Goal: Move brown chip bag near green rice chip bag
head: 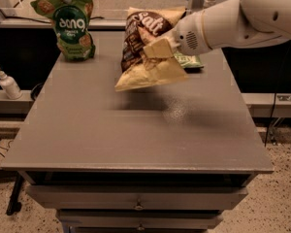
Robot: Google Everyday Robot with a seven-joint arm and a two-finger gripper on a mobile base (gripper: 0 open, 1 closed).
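Up over the back half of the bench is where the tool sits right now, at the end of a chunky white arm. Its cream-coloured fingers are pinched tight onto the brown chip bag, gripping it around the middle, so it's closed on the bag with no visible gap.

The bag hangs off the tool's far side from the arm, tilted, with the cream bottom corner sticking out lower down and the dark panel with the white script pointing up. It's clearly off the surface, and you can see its soft shadow on the bench below the tool.

The green rice chip bag is standing upright at the back corner of the bench, well off to the side of the tool, beyond the held bag. The two bags are apart, not touching.

Tucked just behind and under the tool's wrist end there's a flatter green bag lying on the bench, mostly hidden. Way past the rice chip bag, off the bench on a lower ledge, there's a small white pump bottle. Drawers run across the bench's front, far below the tool.
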